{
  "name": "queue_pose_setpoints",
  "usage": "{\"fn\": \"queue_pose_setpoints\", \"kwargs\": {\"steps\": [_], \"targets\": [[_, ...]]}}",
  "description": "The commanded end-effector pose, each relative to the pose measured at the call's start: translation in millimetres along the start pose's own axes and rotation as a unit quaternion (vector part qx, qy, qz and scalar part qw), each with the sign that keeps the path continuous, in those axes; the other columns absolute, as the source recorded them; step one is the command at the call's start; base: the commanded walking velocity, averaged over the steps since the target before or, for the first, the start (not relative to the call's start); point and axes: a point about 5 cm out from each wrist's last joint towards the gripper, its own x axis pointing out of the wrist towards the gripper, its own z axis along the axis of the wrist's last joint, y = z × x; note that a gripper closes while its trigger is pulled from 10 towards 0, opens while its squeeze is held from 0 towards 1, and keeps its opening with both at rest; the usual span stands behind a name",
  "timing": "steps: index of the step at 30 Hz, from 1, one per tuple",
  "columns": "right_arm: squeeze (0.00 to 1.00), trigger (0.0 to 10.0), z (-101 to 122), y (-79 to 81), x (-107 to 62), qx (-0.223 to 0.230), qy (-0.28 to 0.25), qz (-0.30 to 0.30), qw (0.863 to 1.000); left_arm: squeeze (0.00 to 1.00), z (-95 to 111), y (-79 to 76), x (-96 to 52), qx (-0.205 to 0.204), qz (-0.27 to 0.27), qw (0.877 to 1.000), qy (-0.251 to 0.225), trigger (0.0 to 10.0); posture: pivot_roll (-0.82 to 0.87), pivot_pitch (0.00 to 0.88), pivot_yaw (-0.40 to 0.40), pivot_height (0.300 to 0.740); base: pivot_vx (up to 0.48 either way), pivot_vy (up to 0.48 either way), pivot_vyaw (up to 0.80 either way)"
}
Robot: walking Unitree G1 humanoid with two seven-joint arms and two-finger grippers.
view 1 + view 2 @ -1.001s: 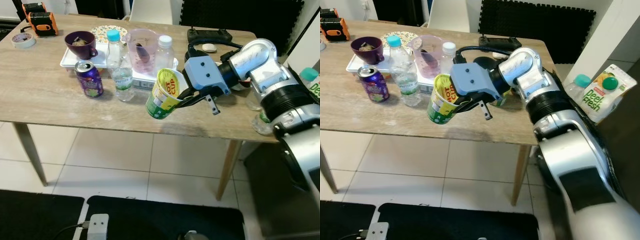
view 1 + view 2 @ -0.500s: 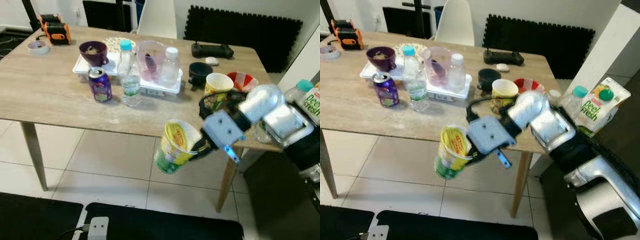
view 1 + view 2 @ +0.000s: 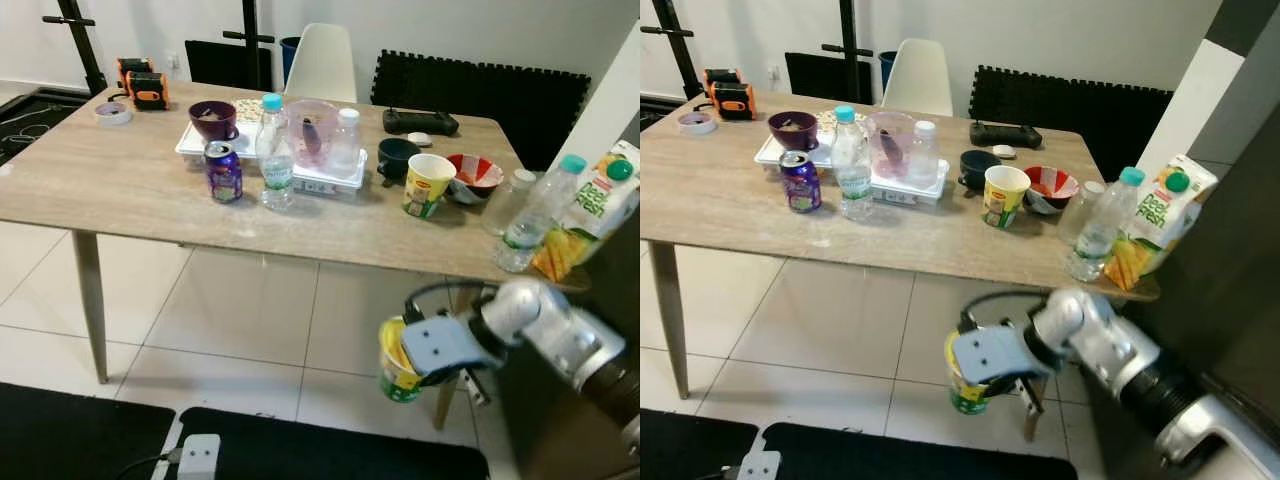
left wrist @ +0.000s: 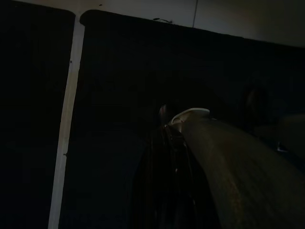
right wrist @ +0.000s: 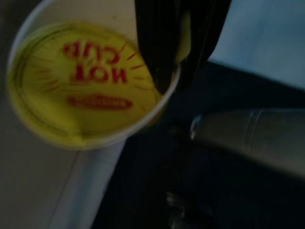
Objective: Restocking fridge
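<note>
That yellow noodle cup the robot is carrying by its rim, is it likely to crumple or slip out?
The noodle cup looks thin-walled and probably light. The right gripper pinches just the rim, one finger inside and one outside, so the wall might flex. With so small a grip, it could swing or slip if jolted.

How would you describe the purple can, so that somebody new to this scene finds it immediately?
Look at the wooden table, toward its left half. In front of the white tray stands the purple can, beside a clear water bottle. It is the only metal can there.
</note>
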Motion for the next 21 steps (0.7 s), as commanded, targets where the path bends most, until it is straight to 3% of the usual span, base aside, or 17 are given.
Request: {"fn": "queue_pose_setpoints", "kwargs": {"steps": [1,2,4,6,8,9,10,12,13,15,16,17,19,21], "targets": [[0.00,10.0,-40,14.3,23.7,0.112,0.049,-0.042,0.992,0.00,-41,-1.6,-11.1,0.003,0.000,0.996,0.087,10.0,-0.04,0.069,-0.118,0.740,-0.277,0.000,0.00],[0.00,10.0,-40,14.3,23.7,0.112,0.049,-0.042,0.992,0.00,-41,-1.6,-11.1,0.003,0.000,0.996,0.087,10.0,-0.04,0.069,-0.118,0.740,-0.277,0.000,0.00],[0.00,10.0,-73,38.5,43.3,0.208,0.086,-0.070,0.972,0.00,-41,-3.4,-10.9,0.002,-0.002,0.996,0.087,10.0,-0.04,0.068,-0.115,0.740,-0.270,0.000,0.00],[0.00,10.0,-73,38.5,43.3,0.208,0.086,-0.070,0.972,0.00,-41,-3.4,-10.9,0.002,-0.002,0.996,0.087,10.0,-0.04,0.068,-0.115,0.740,-0.266,0.000,0.00],[0.00,10.0,-104,70.4,57.3,0.316,0.124,-0.132,0.931,0.00,-43,-5.0,-11.4,0.001,-0.003,0.996,0.089,10.0,-0.04,0.070,-0.113,0.740,-0.266,0.000,0.00],[0.00,10.0,-121,97.7,66.1,0.391,0.146,-0.170,0.893,0.00,-44,-5.0,-11.6,0.001,-0.004,0.996,0.090,10.0,-0.05,0.070,-0.106,0.740,-0.266,0.000,0.00],[0.00,10.0,-121,97.7,66.1,0.391,0.146,-0.170,0.893,0.00,-44,-5.0,-11.6,0.001,-0.004,0.996,0.090,10.0,-0.05,0.070,-0.106,0.740,-0.266,0.000,0.00],[0.00,10.0,-130,123.3,73.7,0.452,0.154,-0.190,0.858,0.00,-43,-4.3,-11.5,0.002,-0.004,0.996,0.091,10.0,-0.04,0.068,-0.102,0.740,-0.264,0.000,0.00],[0.00,10.0,-130,123.3,73.7,0.452,0.154,-0.190,0.858,0.00,-43,-4.3,-11.5,0.002,-0.004,0.996,0.091,10.0,-0.04,0.068,-0.102,0.740,-0.262,0.000,0.00],[0.00,10.0,-138,150.4,79.4,0.501,0.173,-0.202,0.824,0.00,-42,-2.8,-11.1,0.004,-0.003,0.996,0.090,10.0,-0.04,0.067,-0.098,0.740,-0.264,0.000,0.00],[0.00,10.0,-140,159.6,81.4,0.516,0.177,-0.204,0.813,0.00,-41,-2.0,-10.9,0.005,-0.002,0.996,0.089,10.0,-0.04,0.066,-0.097,0.740,-0.262,0.000,0.00],[0.00,10.0,-140,159.6,81.4,0.516,0.177,-0.204,0.813,0.00,-41,-2.0,-10.9,0.005,-0.002,0.996,0.089,10.0,-0.04,0.066,-0.097,0.740,-0.262,0.000,0.00],[0.00,10.0,-144,183.9,85.4,0.562,0.194,-0.217,0.774,0.00,-38,-0.8,-9.9,0.006,-0.001,0.996,0.086,10.0,-0.04,0.062,-0.092,0.740,-0.261,0.000,0.00],[0.00,10.0,-146,199.2,88.2,0.591,0.206,-0.228,0.746,0.00,-37,-0.6,-9.2,0.007,0.000,0.996,0.084,10.0,-0.04,0.061,-0.090,0.740,-0.129,0.000,0.00]]}}
